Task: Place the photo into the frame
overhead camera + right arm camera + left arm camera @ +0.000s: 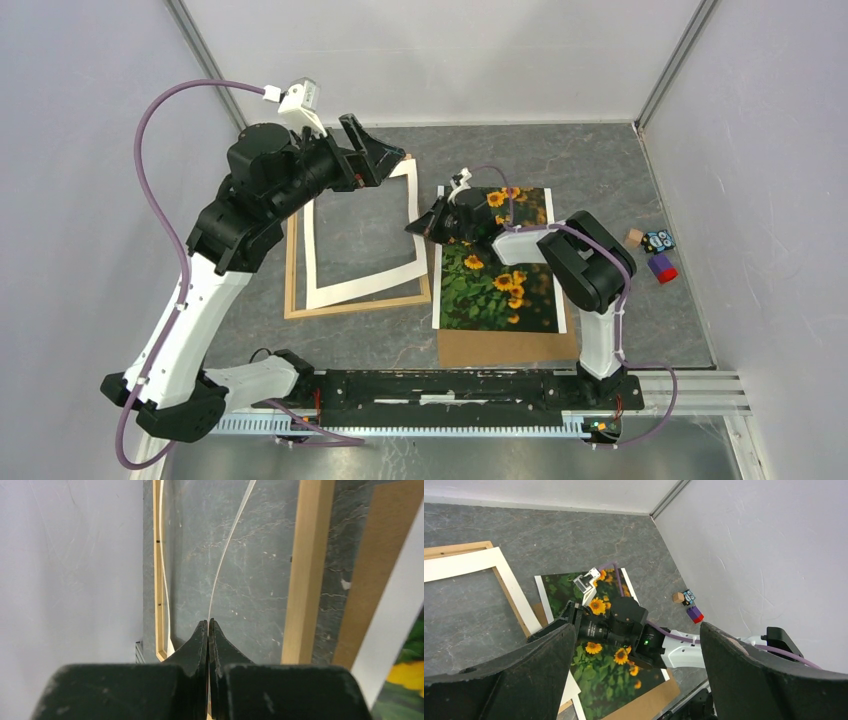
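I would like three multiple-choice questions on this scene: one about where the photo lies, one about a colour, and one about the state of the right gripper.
1. Where does the photo lie?
A. on the brown board, to the right of the frame
B. inside the frame
C. standing against the back wall

2. What colour is the mat with the window?
A. black
B. red
C. white

3. The right gripper is
A. wide open above the photo
B. shut on the edge of the mat
C. shut on the frame

Answers:
1 A: the top view shows the photo flat on the brown board, beside the frame and not in it.
2 C: the mat on the frame is plainly white.
3 B: the right wrist view shows the jaws together on the mat's thin edge.
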Controlling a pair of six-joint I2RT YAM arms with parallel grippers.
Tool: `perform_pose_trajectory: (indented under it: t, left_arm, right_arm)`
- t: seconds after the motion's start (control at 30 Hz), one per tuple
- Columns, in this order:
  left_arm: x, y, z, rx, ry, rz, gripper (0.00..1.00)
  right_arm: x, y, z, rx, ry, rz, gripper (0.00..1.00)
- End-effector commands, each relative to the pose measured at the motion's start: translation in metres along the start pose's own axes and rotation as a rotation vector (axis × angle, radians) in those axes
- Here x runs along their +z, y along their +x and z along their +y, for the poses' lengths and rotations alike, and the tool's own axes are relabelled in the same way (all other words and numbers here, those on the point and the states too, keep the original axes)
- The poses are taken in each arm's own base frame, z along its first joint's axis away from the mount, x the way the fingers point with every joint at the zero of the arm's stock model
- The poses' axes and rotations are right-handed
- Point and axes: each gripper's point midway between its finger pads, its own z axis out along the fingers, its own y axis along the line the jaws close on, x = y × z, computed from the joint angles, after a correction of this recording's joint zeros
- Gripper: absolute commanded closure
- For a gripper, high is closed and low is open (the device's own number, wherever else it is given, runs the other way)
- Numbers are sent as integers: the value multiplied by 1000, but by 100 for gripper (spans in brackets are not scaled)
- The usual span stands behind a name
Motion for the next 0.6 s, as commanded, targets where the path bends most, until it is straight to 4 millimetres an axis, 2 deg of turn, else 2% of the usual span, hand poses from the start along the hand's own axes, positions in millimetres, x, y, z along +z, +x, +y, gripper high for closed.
perform_pose_trajectory:
  t: [0.0,0.23,0.57]
  left_arm:
    - [1,-6,-6,33,37,-23,0]
    - [-2,-5,-4,39,33,-23,0]
    - [-5,-4,-4,38,36,-27,0]
  right_arm:
    - [15,-5,26,-17,-56,-47,100]
    - [29,2,27,-40,-31,-50,100]
    - [35,7,21,-100,15,-50,100]
